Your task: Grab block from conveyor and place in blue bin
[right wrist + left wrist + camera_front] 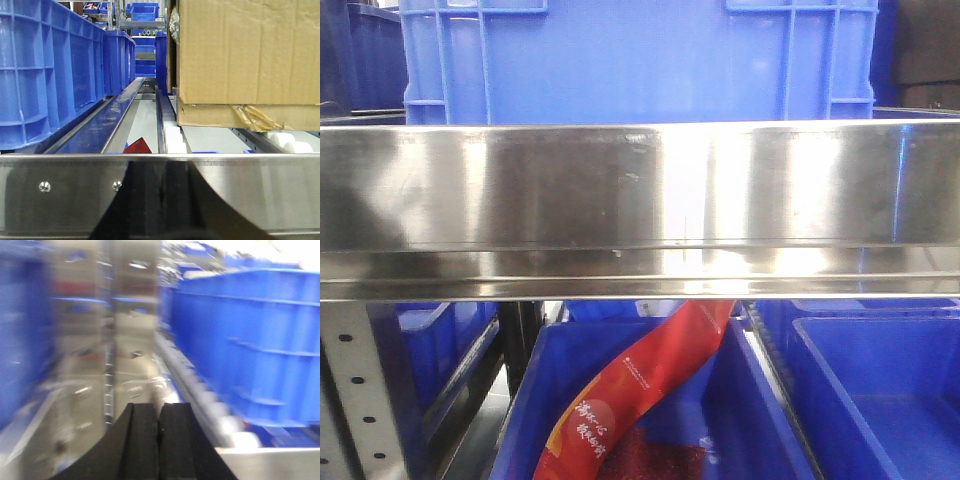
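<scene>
A broad steel rail (pixel 640 210) spans the whole front view, cutting it in two. Above it stands a tall blue crate (pixel 640 60), its lower edge hidden behind the rail; below it sit open blue bins (pixel 880 400), and a red printed bag (pixel 630 400) slants down into the middle bin (pixel 520 430) from under the rail's lower edge.

In the right wrist view another steel rail (pixel 60 195) fills the bottom, with a row of blue crates (pixel 50 75) on the left and a cardboard box (pixel 245 60) on white rollers (pixel 175 140) on the right. A narrow open lane runs between them into the distance. The right gripper shows as two dark, blurred fingers in front of the rail, closed together.

The left wrist view is heavily blurred. The left gripper (pixel 160 435) has its two black fingers pressed together with nothing between them; a blue crate (pixel 250 340) on rollers lies to its right, with open floor ahead.

No block or belt can be made out in any view.
</scene>
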`<state>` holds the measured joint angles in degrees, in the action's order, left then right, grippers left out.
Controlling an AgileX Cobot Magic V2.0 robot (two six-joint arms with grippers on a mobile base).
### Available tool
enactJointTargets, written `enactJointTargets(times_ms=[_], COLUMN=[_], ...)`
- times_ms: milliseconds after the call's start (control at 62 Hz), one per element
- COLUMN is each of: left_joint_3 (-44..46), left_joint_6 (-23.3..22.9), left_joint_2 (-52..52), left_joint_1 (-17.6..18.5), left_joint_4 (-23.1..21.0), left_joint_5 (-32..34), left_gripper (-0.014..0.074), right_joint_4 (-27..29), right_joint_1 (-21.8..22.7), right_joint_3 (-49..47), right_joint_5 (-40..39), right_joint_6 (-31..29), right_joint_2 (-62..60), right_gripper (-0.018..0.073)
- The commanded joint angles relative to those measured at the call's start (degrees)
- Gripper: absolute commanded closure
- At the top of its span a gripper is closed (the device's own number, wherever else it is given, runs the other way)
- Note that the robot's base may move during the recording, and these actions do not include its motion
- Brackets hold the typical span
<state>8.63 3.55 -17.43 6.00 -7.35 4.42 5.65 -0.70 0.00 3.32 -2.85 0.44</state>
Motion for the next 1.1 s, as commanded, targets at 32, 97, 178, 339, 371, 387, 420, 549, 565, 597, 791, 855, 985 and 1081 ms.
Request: enactJointTargets(times_ms=[32, 97, 178, 339, 371, 387, 420, 549, 565, 597, 791, 855, 985, 1081], left_joint_3=[-4.16, -6.42, -8.63, -8.63, -8.63, -8.63, -8.63, -8.63, -8.63, -8.63, -8.63, -8.63, -8.63, -8.63], left_joint_6=[-4.05, -4.05, -4.05, -4.05, -4.05, -4.05, -4.05, -4.05, -4.05, -4.05, -4.05, -4.05, -4.05, -4.05], left_joint_2=[7.53, 10.75, 14.99, 17.43, 17.43, 17.43, 17.43, 17.43, 17.43, 17.43, 17.43, 17.43, 17.43, 17.43], left_joint_1=[-4.30, -5.33, -5.75, -5.75, -5.75, -5.75, -5.75, -5.75, -5.75, -5.75, -5.75, -5.75, -5.75, -5.75], left_joint_4=[3.07, 3.57, 5.62, 7.82, 7.82, 7.82, 7.82, 7.82, 7.82, 7.82, 7.82, 7.82, 7.82, 7.82], left_joint_5=[-1.08, -1.53, -1.66, -7.18, -7.08, -7.08, -6.94, -6.02, -6.02, -6.02, -6.02, -6.02, -6.02, -6.02], left_gripper=[0.0707, 0.0707, 0.0707, 0.0707, 0.0707, 0.0707, 0.0707, 0.0707, 0.0707, 0.0707, 0.0707, 0.0707, 0.0707, 0.0707], right_joint_4=[-0.42, -0.42, -0.42, -0.42, -0.42, -0.42, -0.42, -0.42, -0.42, -0.42, -0.42, -0.42, -0.42, -0.42], right_joint_1=[0.39, 0.39, 0.39, 0.39, 0.39, 0.39, 0.39, 0.39, 0.39, 0.39, 0.39, 0.39, 0.39, 0.39], right_joint_3=[0.00, 0.00, 0.00, 0.00, 0.00, 0.00, 0.00, 0.00, 0.00, 0.00, 0.00, 0.00, 0.00, 0.00], right_joint_5=[-0.91, -0.91, -0.91, -0.93, -0.93, -0.93, -0.93, -0.93, -0.93, -0.93, -0.93, -0.93, -0.93, -0.93], right_joint_6=[-0.13, -0.13, -0.13, -0.13, -0.13, -0.13, -0.13, -0.13, -0.13, -0.13, -0.13, -0.13, -0.13, -0.13], right_joint_2=[-0.44, -0.44, -0.44, -0.44, -0.44, -0.44, -0.44, -0.44, -0.44, -0.44, -0.44, -0.44, -0.44, -0.44], right_gripper=[0.0721, 0.0721, 0.0721, 0.0721, 0.0721, 0.0721, 0.0721, 0.0721, 0.0721, 0.0721, 0.0721, 0.0721, 0.0721, 0.0721])
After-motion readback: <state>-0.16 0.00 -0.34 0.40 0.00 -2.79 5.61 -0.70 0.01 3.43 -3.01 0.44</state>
